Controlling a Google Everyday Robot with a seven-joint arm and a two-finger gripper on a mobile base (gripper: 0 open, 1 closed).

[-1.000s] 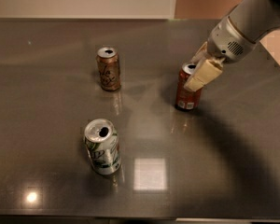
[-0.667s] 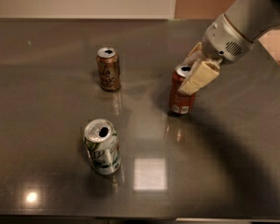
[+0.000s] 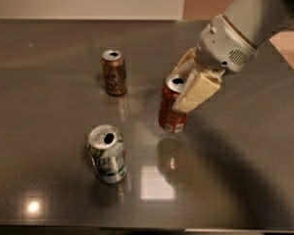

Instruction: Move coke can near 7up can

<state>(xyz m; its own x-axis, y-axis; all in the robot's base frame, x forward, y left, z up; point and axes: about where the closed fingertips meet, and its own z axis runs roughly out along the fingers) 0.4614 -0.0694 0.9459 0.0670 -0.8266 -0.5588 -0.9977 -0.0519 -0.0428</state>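
The red coke can (image 3: 169, 112) with a silver top and a white patch near its base is held upright near the middle of the dark table (image 3: 245, 180). My gripper (image 3: 185, 82) comes in from the upper right and is shut on the can's upper part, one cream finger (image 3: 198, 91) in front of it. The silver-white 7up can (image 3: 108, 154) with green markings stands at the lower left, a can's width or more away from the coke can.
A brown-gold can (image 3: 113, 72) with script lettering stands at the back left. The table's far edge meets a pale wall; the near edge runs along the bottom. My arm (image 3: 255, 18) covers the upper right.
My gripper has carried the coke can to the left and toward the near side, closer to the 7up can. The other two cans have not moved.
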